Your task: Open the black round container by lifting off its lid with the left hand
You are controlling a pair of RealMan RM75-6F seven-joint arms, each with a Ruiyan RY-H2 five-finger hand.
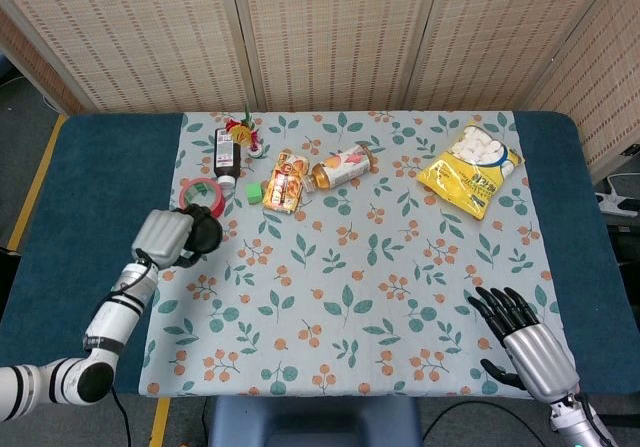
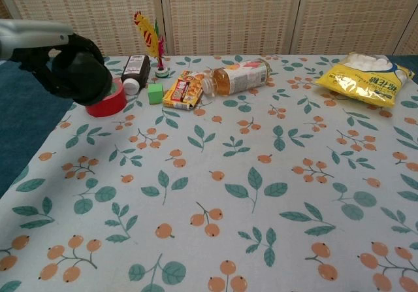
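While my left hand (image 2: 65, 66) grips the black container (image 2: 83, 80) aloft near the tabletop's (image 1: 90, 167) left edge, lid unlifted, I should set it down; my right hand (image 1: 530, 342) rests spread.

Left hand (image 1: 172, 237) had a silver-grey ribbed back shell over black fingers (image 2: 46, 62); its forearm was white and silver in ringed segments, with a thin black cable along it and a bulbous white elbow housing. Right hand (image 1: 527, 340) was the same build: silver ribbed back plate, glossy black fingers (image 1: 497, 310), slim silver wrist.
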